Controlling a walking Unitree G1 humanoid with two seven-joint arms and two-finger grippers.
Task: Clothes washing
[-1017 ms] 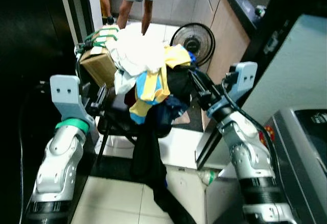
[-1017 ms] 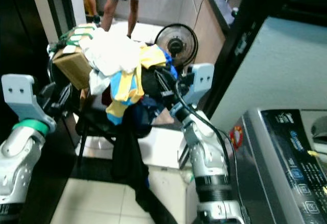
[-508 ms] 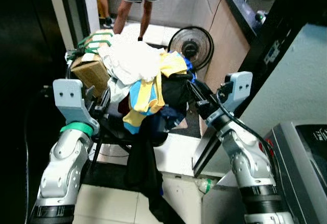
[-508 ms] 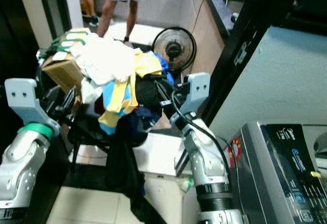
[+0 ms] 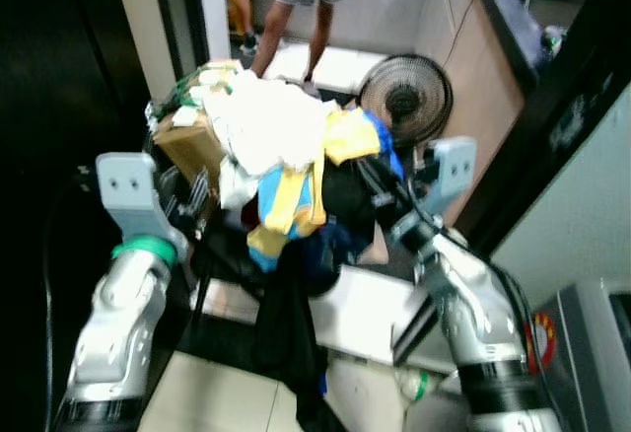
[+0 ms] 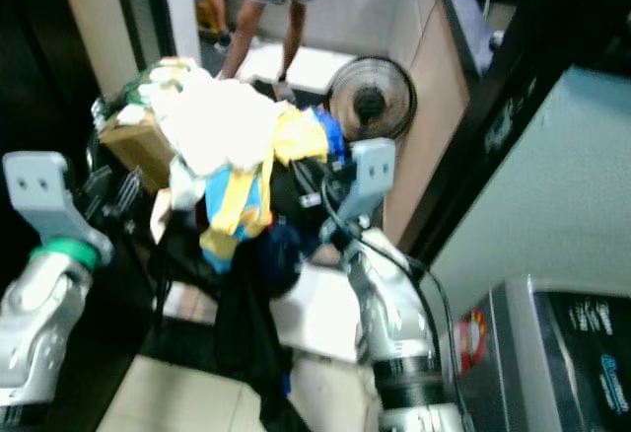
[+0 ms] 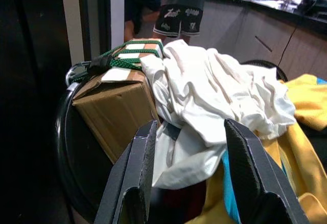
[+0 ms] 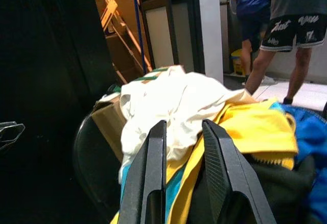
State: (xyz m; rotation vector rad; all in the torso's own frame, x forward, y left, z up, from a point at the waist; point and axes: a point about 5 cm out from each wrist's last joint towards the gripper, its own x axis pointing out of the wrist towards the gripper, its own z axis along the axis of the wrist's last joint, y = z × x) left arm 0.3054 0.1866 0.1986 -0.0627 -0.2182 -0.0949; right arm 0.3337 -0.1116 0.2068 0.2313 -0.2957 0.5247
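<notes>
Clothes heap [image 5: 286,156] piled on a dark chair [image 7: 71,147], white shirt [image 7: 214,91] on top beside a cardboard box [image 7: 115,106]. Left gripper [image 7: 186,178] spread wide at the heap's box side. Right gripper [image 8: 184,173] parted narrowly over yellow cloth [image 8: 255,127]. Head view adds a floor fan [image 5: 406,102] behind; wrist views add a person's legs [image 8: 283,45].

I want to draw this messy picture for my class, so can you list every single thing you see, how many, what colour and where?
Clothes pile: one heap, white, yellow, blue and black, on a dark chair.
Cardboard box: one, brown, beside the heap on the robot's left.
Fan: one, black, on the floor behind the heap.
Washing machine: one, grey, at the robot's right.
People: two, in dark shorts, standing in the background.
Left gripper: black, open, aimed at the white cloth.
Right gripper: black, fingers slightly apart, at the heap's right.
</notes>
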